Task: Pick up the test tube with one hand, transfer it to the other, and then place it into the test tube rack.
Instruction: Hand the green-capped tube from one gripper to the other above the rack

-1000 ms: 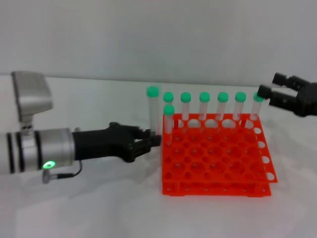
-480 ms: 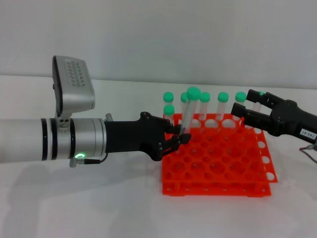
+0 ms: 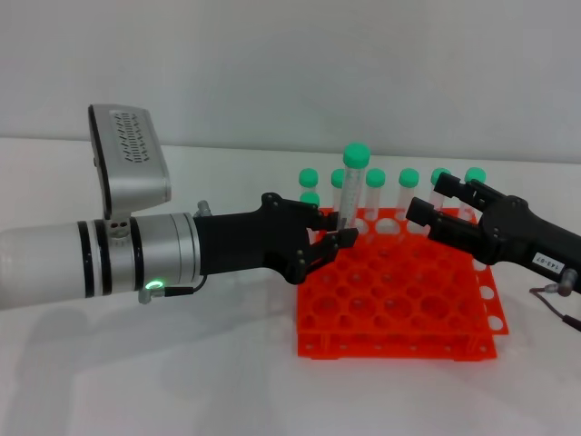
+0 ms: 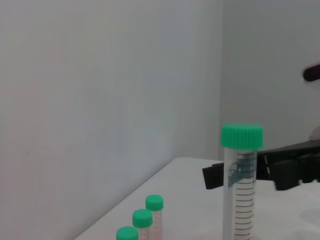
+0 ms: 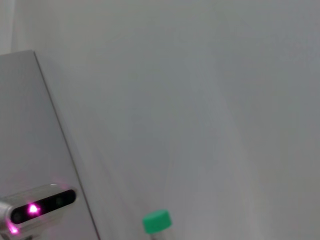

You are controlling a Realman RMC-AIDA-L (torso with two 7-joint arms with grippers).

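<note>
My left gripper (image 3: 340, 238), black on a white-and-silver arm with a green ring, is shut on the lower end of the test tube (image 3: 350, 193). It holds the tube upright, green cap up, over the back left of the orange-red test tube rack (image 3: 399, 304). The tube also shows in the left wrist view (image 4: 241, 187), and its cap in the right wrist view (image 5: 156, 221). My right gripper (image 3: 432, 204), black with a white label, is open to the right of the tube, a short gap away, fingers pointing at it. It shows dark in the left wrist view (image 4: 270, 172).
Several other green-capped tubes (image 3: 408, 189) stand in the rack's back row, one (image 3: 310, 207) at the left in the row in front. Three of them show in the left wrist view (image 4: 142, 222). The rack sits on a white table (image 3: 182, 363).
My left gripper has carried the tube a little to the right over the rack and set it more upright. My right gripper has moved left and down toward the tube.
</note>
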